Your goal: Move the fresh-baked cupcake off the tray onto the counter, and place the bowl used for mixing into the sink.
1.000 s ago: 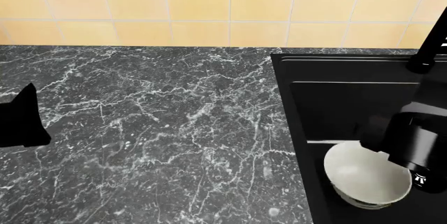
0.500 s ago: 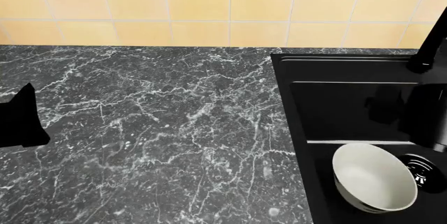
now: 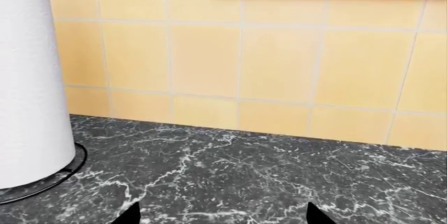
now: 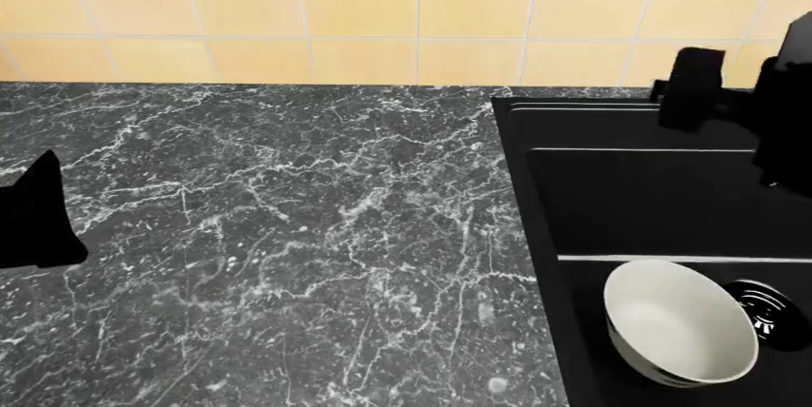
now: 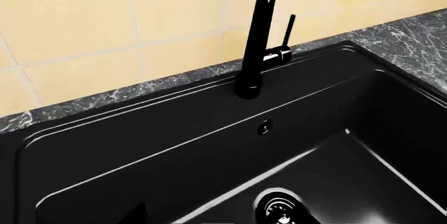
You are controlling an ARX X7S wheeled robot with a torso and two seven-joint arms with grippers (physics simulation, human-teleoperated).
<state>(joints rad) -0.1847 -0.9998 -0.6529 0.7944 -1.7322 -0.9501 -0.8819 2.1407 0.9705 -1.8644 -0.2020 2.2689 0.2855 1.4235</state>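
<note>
The white bowl [image 4: 682, 323] stands upright in the black sink [image 4: 634, 198], beside the round drain [image 4: 765, 308], with nothing touching it. My right gripper [image 4: 736, 93] hangs open above the sink's back edge, well clear of the bowl. The right wrist view shows the sink basin [image 5: 175, 166], its drain [image 5: 281, 209] and the tall black faucet [image 5: 257, 35], but not the bowl. My left gripper [image 3: 223, 219] is open over the dark marble counter [image 3: 244, 171], holding nothing; it shows as a black shape [image 4: 38, 222] at the head view's left edge. The cupcake and the tray are out of view.
A white paper towel roll [image 3: 28, 77] stands on a round base close to my left gripper. Yellow wall tiles [image 4: 380, 8] run behind the counter [image 4: 292, 236] and sink. The faucet rises at the sink's back edge.
My right gripper has let go of the bowl and risen toward the back of the sink. The bowl has settled upright by the drain. The left arm has not moved.
</note>
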